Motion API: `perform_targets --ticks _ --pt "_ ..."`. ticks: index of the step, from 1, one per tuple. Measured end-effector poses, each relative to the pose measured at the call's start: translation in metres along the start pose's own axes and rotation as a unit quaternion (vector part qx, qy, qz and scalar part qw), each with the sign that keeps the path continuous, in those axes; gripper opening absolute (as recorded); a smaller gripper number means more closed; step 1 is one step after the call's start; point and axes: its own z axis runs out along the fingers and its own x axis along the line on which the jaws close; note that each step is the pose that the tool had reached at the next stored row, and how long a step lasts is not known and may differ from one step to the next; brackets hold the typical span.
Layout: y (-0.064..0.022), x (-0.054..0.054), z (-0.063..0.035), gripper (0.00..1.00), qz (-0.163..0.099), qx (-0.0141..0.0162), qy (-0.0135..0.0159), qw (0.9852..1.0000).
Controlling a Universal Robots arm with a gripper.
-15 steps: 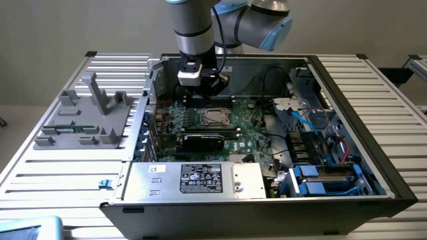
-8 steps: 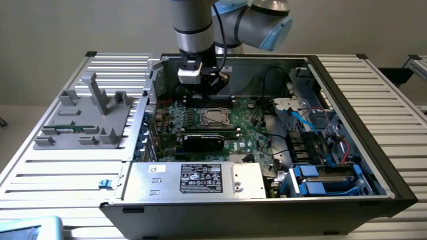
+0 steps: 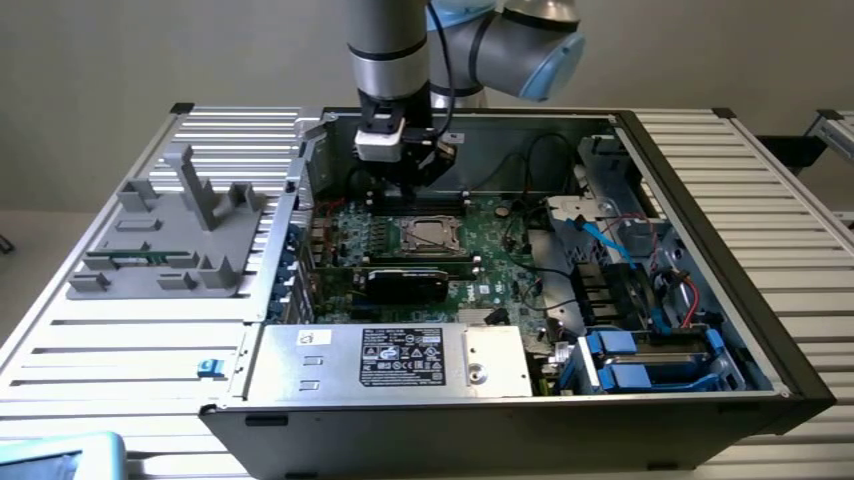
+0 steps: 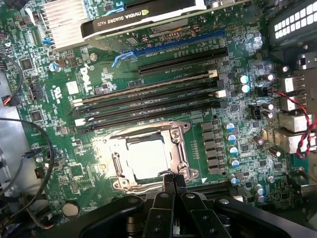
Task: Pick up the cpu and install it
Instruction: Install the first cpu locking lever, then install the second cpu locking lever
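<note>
- The gripper (image 4: 174,182), its fingers closed on nothing, hangs just above the socket's edge.
- The cpu (image 4: 146,158) sits flat in the metal socket frame (image 4: 181,148) on the green motherboard (image 4: 163,29).
- A black graphics card (image 3: 407,283) lies nearby.

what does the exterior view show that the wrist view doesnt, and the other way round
Exterior view alone: the whole open computer case on a slatted table, the grey fixture block at the exterior view's left, the silver box with a black label, and the arm reaching down into the case.

Wrist view alone: close detail of the motherboard, with the empty memory slots, the row of capacitors and the print on the black expansion card.

Both: the cpu lying in its socket, and the shut gripper above it, holding nothing.
</note>
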Motion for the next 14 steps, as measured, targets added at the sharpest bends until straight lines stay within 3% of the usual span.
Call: perform_targets --ticks 2,6,7,14 --pt "-0.0004 0.0007 -0.0034 0.11 -0.001 -0.001 -0.0044 1.0" --pt "-0.0016 0.0037 -0.0098 0.11 -0.001 -0.004 -0.0174 0.9998" --pt "-0.0017 0.0038 -0.0103 0.11 0.0 -0.0048 -0.0192 0.9998" --pt "-0.0016 0.0038 -0.0104 0.11 0.0 -0.0049 -0.0193 0.9998"
